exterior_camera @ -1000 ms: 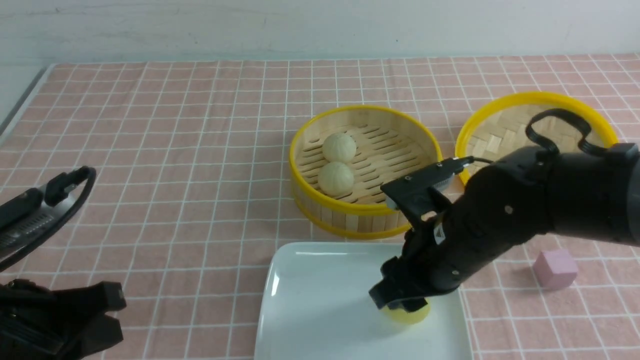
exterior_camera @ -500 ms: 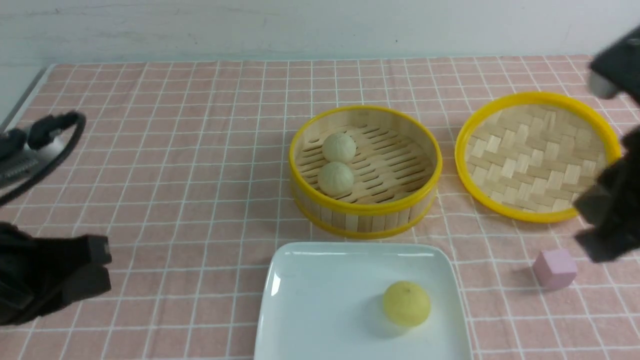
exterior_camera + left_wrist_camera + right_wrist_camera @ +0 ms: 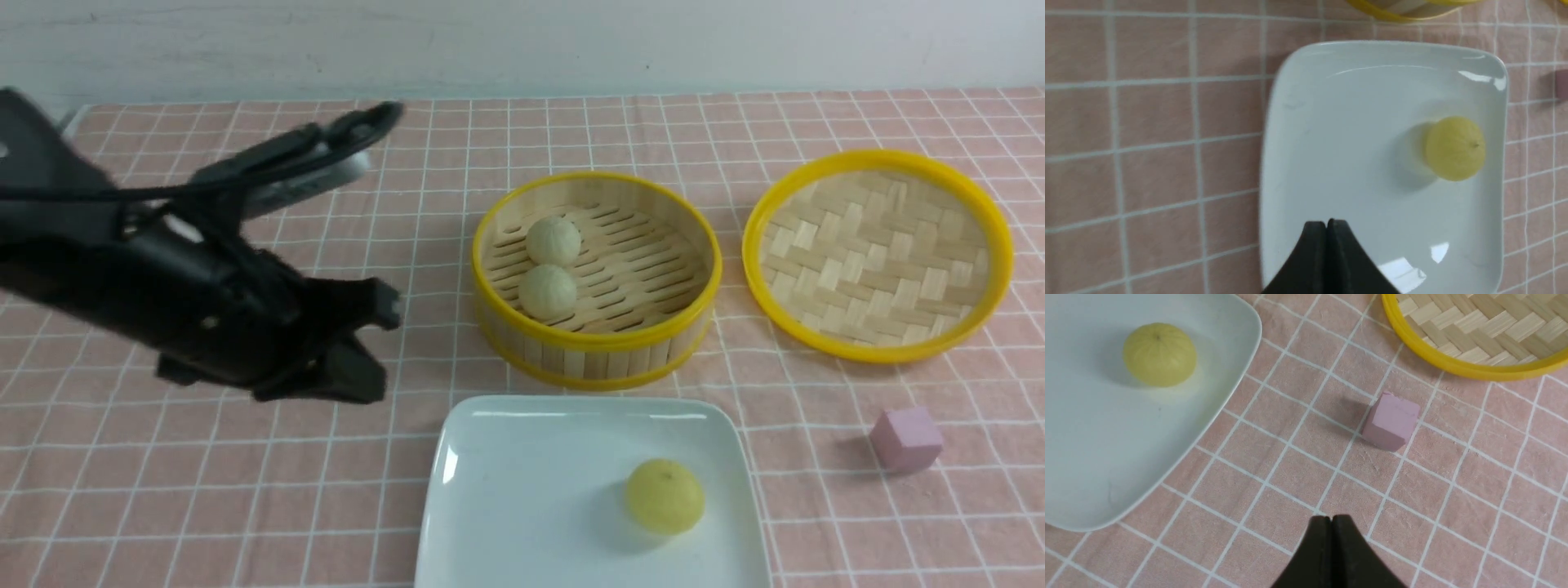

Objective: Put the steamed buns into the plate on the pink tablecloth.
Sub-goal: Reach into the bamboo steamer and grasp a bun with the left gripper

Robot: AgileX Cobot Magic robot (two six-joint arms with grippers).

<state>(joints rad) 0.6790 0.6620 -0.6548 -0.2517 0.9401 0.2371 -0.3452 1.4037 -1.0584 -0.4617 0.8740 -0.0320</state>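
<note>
Two pale beige steamed buns (image 3: 553, 240) (image 3: 549, 291) lie one behind the other in the bamboo steamer (image 3: 596, 355). A yellow steamed bun (image 3: 664, 496) rests on the white plate (image 3: 506, 490), towards its right side, on the pink tablecloth (image 3: 343, 506). My left gripper (image 3: 377, 347) hangs shut and empty to the left of the steamer and plate. In the left wrist view its tips (image 3: 1327, 223) are over the plate (image 3: 1331, 143). The right arm is out of the front view. My right gripper (image 3: 1332, 517) is shut and empty over bare cloth, beside the plate (image 3: 1094, 457).
The bamboo lid (image 3: 878, 253) lies upside down to the right of the steamer. A small pink cube (image 3: 906, 439) sits on the cloth right of the plate, ahead of the right gripper in the right wrist view (image 3: 1391, 421). The table's left edge runs at far left.
The right arm let go of the yellow bun on the plate, pulled away to the right out of the front view and shut. The left arm swung up and right towards the steamer.
</note>
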